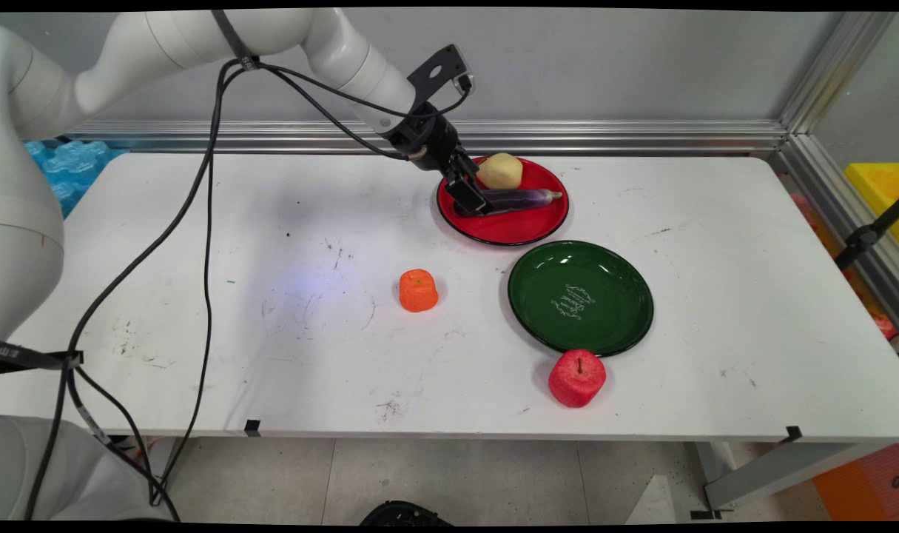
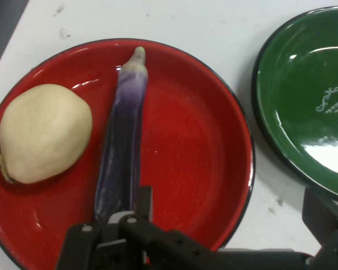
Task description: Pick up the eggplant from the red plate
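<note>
White table [image 1: 197, 355], scuffed; grey wall and aluminium rail behind. Two plates: red plate [image 1: 516, 229] carrying one eggplant [image 1: 523, 198] and one pear [image 1: 500, 170], green plate [image 1: 604, 326] bare; one orange [image 1: 418, 290], one apple [image 1: 576, 378] loose on the tabletop. Gripper [image 1: 470, 201] fingers spread wide over the eggplant's near end

quick count of what's on the table [image 1: 197, 355]: two plates, one red [image 1: 519, 231] and one green [image 1: 541, 296]. one eggplant [image 1: 519, 198] and one pear [image 1: 500, 171], both on the red plate. one orange [image 1: 418, 290] and one apple [image 1: 576, 378], each sitting on the table itself. so that's four pieces of food and two plates, six things total. plus one arm with one gripper [image 1: 465, 194]
</note>
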`<state>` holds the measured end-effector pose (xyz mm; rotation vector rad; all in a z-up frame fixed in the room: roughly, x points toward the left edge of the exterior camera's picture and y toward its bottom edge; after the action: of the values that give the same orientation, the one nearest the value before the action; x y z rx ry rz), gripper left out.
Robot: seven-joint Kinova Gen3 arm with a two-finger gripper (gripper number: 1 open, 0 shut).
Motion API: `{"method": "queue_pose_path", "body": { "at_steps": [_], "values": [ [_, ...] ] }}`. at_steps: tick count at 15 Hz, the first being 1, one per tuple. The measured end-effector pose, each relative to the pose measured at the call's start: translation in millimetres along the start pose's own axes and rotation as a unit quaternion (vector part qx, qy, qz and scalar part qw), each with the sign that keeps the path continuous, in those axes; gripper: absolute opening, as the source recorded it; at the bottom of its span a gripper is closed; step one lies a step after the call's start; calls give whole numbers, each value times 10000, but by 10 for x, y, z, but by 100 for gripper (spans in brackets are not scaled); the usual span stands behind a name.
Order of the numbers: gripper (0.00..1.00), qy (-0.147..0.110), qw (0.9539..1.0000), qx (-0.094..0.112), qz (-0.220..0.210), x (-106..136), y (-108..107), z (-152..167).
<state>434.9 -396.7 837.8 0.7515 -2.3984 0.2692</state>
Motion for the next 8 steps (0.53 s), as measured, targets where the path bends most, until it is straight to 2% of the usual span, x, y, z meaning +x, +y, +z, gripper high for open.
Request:
{"method": "queue_pose_path", "body": {
  "at_steps": [8],
  "values": [
    [100,-27,9999,125,109,-120,-172,204]
  ]
}}
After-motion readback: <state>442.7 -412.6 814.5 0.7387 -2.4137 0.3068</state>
